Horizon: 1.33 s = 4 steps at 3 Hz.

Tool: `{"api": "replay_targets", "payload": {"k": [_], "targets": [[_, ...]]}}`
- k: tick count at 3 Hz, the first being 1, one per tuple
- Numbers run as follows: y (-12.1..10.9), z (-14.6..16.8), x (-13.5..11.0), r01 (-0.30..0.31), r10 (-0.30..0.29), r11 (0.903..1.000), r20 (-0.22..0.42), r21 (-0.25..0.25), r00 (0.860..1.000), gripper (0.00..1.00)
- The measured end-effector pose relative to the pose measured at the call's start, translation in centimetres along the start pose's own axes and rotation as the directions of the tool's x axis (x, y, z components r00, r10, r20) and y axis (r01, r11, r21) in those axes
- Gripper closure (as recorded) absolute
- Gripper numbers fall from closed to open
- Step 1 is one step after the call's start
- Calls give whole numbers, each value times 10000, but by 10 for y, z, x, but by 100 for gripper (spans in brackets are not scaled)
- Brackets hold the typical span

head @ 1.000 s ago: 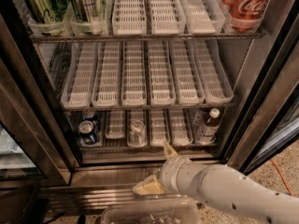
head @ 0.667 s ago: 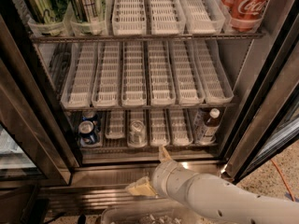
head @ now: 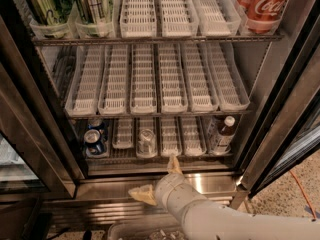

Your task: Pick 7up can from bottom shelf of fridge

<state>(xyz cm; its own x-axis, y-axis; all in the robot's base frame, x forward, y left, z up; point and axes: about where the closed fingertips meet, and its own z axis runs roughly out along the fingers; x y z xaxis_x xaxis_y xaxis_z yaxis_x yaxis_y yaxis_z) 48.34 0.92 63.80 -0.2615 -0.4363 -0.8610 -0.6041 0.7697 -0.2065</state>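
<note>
The fridge (head: 272, 109) stands open in front of me. On its bottom shelf (head: 160, 154) the 7up can (head: 146, 139) sits in a middle lane, silver top up. My gripper (head: 159, 180) is in front of the stainless base panel, just below and slightly right of the can. Its two yellowish fingers (head: 173, 165) are spread wide apart, one pointing up at the shelf edge, the other out to the left. It holds nothing.
Blue cans (head: 93, 139) stand at the shelf's left end, a white-capped brown bottle (head: 222, 134) at its right. The middle rack holds only white lane trays (head: 144, 81). The top rack has green cans (head: 42, 4) and Coca-Cola cans (head: 262, 4). The open door frame (head: 295, 129) is to the right.
My arm has shifted left along the base panel, bringing the gripper closer under the 7up can. The fingers stay spread. Nothing in the fridge has moved.
</note>
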Motion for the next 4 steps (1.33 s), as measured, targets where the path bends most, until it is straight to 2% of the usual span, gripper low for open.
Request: {"api": "replay_targets", "payload": {"k": [1, 3, 4], "targets": [[-27, 8, -9, -283, 189, 9909, 723, 1313, 9972, 0], [-27, 12, -9, -393, 253, 9881, 945, 1489, 9952, 0], [-24, 28, -8, -240, -12, 9817, 1324, 1888, 9912, 0]]}}
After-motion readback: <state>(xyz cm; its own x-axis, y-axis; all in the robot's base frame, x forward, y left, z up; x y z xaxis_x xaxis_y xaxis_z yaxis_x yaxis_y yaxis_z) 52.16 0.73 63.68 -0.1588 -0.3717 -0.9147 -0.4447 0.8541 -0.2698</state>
